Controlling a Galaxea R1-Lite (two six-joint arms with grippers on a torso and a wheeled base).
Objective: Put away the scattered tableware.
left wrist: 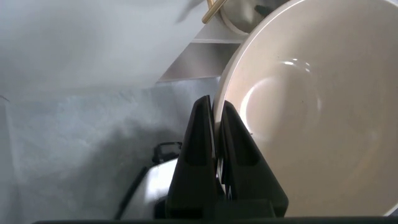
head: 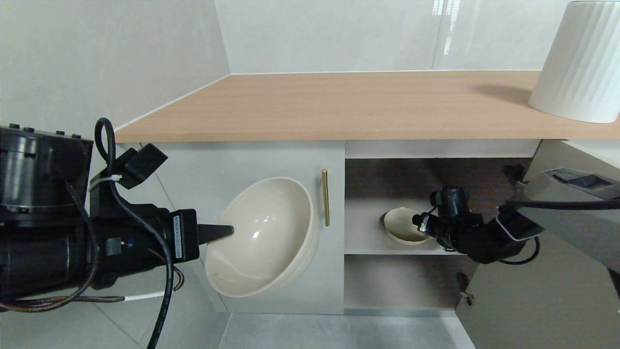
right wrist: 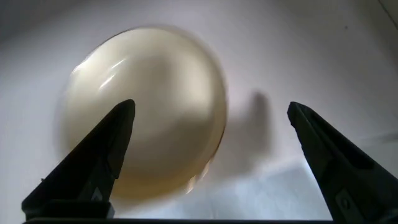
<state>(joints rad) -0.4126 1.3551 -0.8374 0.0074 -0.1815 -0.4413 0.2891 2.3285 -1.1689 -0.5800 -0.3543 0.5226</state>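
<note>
Jaws of the left gripper [left wrist: 216, 124] are pinching tight on the rim of the large cream bowl [head: 271, 237], which is hanging tilted on its side before the closed cabinet door [head: 271, 160], left of the brass handle [head: 325, 196]. Jaws of the right gripper [right wrist: 211, 109] are standing wide apart, grasping nothing, facing the small bowl [head: 402, 225], which is sitting on the middle shelf [head: 368, 242] of the open right compartment. Above, the wooden countertop [head: 339, 102] is bearing a white ribbed vessel [head: 581, 63] at far right.
</note>
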